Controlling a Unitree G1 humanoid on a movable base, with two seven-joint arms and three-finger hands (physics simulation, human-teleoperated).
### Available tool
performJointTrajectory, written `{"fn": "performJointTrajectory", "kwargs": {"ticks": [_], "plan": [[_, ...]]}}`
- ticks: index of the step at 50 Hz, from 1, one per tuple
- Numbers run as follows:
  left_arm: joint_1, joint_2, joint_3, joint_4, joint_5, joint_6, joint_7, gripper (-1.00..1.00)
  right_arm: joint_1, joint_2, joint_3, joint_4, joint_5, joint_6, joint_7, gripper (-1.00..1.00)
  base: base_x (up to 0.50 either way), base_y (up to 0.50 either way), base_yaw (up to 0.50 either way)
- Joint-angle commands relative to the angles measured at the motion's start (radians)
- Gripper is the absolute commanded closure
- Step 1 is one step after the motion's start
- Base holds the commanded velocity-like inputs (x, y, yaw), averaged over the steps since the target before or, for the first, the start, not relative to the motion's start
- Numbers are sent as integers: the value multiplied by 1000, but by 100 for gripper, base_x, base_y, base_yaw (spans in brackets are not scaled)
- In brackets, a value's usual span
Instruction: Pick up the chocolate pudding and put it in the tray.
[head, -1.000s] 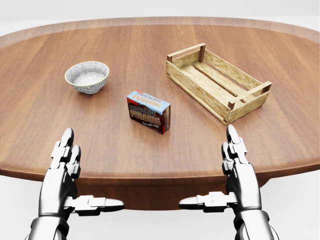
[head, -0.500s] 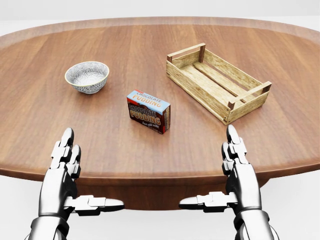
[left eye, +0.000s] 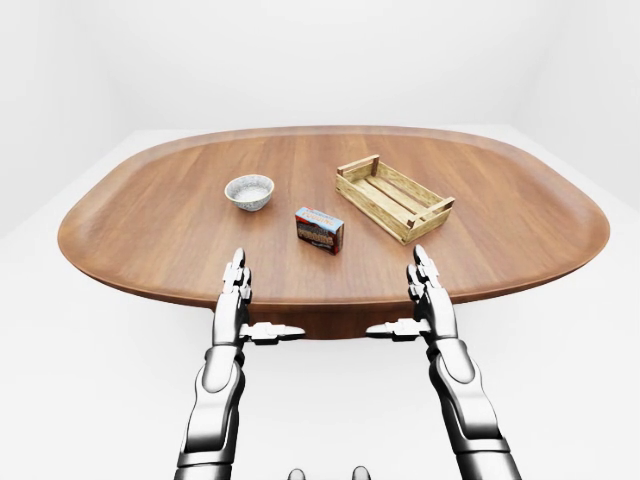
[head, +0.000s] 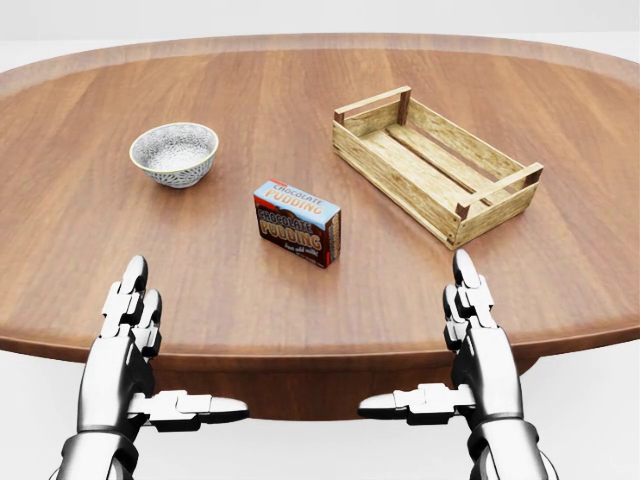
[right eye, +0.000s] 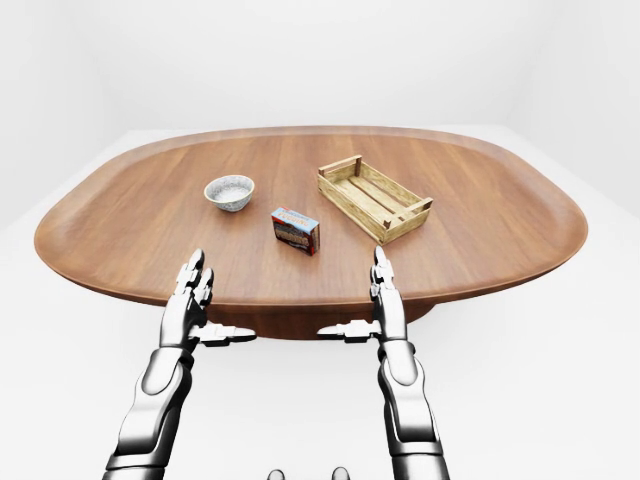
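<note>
Both robot hands, left (head: 135, 340) and right (head: 470, 335), released at the counter (head: 80, 250) edge; a skewed grasp could topple the upright pudding (head: 297, 222) short of the tray (head: 436, 164).

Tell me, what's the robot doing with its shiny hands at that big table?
Nothing is in its hands yet. The left hand and right hand are both open, held at the table's near edge, touching nothing. The chocolate pudding box sits on the table between a small bowl on its left and the wooden tray on its right. The tray is empty, so picking up the pudding hasn't started.
</note>
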Motion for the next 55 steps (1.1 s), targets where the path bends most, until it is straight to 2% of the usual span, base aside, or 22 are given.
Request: {"fn": "performJointTrajectory", "kwargs": {"ticks": [1,25,30,34,55], "plan": [[0,0,0,0,0,0,0,-100,-1,0,0,6,0,-5,1,-100,0,0,0],[0,0,0,0,0,0,0,-100,2,0,0,-8,-1,2,0,-100,16,0,0],[0,0,0,0,0,0,0,-100,13,1,4,-26,-17,-25,-9,-100,17,0,0],[0,0,0,0,0,0,0,-100,35,4,5,-71,-34,-79,-23,-100,17,0,0],[0,0,0,0,0,0,0,-100,69,12,9,-171,-4,-84,-17,-100,17,0,0]]}}
